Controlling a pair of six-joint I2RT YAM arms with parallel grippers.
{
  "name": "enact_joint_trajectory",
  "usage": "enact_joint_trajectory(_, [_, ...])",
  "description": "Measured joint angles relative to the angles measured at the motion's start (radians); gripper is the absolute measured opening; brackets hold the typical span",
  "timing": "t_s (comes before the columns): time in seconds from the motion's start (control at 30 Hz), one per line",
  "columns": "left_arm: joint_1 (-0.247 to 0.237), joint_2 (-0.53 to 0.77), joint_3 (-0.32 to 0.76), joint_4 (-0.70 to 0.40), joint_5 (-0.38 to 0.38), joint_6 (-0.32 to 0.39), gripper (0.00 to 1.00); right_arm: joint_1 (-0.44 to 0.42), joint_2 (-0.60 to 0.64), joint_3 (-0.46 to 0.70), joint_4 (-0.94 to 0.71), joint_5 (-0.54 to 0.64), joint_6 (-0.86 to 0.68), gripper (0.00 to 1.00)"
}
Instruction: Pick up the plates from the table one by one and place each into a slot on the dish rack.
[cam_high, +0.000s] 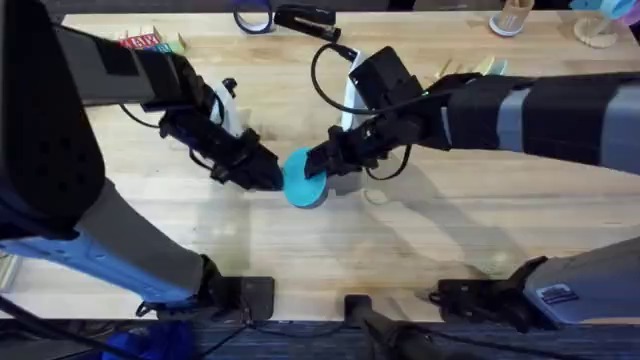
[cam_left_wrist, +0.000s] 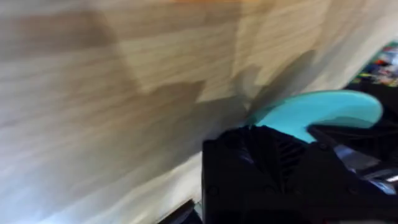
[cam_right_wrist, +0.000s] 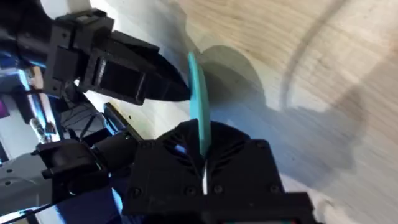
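Observation:
A turquoise plate (cam_high: 303, 182) is held up on edge above the middle of the table (cam_high: 450, 230). My right gripper (cam_high: 322, 162) is shut on its rim; in the right wrist view the plate (cam_right_wrist: 198, 93) runs edge-on down between the gripper's (cam_right_wrist: 203, 163) fingers. My left gripper (cam_high: 270, 178) comes in from the left, and its tip meets the plate's other side. In the left wrist view the plate (cam_left_wrist: 323, 111) shows just past the gripper's dark body. The dish rack is hidden behind the arms.
Along the table's far edge lie a blue tape roll (cam_high: 253, 18), a black tool (cam_high: 305, 17), coloured blocks (cam_high: 150, 40) and a pale cup (cam_high: 512, 18). Bare wood spreads in front of the plate, between the two arm bases.

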Motion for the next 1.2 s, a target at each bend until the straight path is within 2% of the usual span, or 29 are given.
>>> enact_joint_trajectory(0.3, [0.000,-0.133,0.203,-0.107,-0.145,-0.046,0.042,-0.049,0.000,0.001,-0.001,-0.002,0.000,0.032])
enact_joint_trajectory(0.47, [0.000,-0.191,0.342,-0.214,-0.241,-0.055,0.041,-0.081,0.000,0.029,-0.013,-0.005,0.000,0.032])
enact_joint_trajectory(0.67, [0.000,-0.220,0.515,-0.312,-0.350,-0.054,0.040,-0.130,0.000,0.167,-0.162,0.019,-0.054,0.032])
enact_joint_trajectory(0.87, [0.000,-0.221,0.642,-0.360,-0.384,-0.054,0.044,-0.164,0.000,0.386,-0.425,0.176,-0.164,0.032])
enact_joint_trajectory(0.93, [0.000,-0.221,0.684,-0.372,-0.390,-0.051,0.147,-0.174,0.000,0.463,-0.482,0.230,-0.188,0.032])
enact_joint_trajectory(1.0, [0.000,-0.221,0.720,-0.378,-0.393,-0.051,0.400,-0.185,0.000,0.535,-0.525,0.275,-0.205,0.032])
enact_joint_trajectory(1.1, [0.000,-0.221,0.766,-0.389,-0.393,-0.051,0.861,-0.211,0.000,0.636,-0.571,0.331,-0.220,0.032])
enact_joint_trajectory(1.13, [0.000,-0.221,0.777,-0.392,-0.393,-0.055,0.958,-0.220,0.000,0.664,-0.584,0.344,-0.224,0.032])
enact_joint_trajectory(1.17, [0.000,-0.221,0.799,-0.397,-0.396,-0.054,0.994,-0.262,0.000,0.768,-0.641,0.409,-0.230,0.032])
enact_joint_trajectory(1.2, [0.000,-0.221,0.799,-0.398,-0.396,-0.054,0.994,-0.268,0.000,0.782,-0.655,0.427,-0.229,0.032])
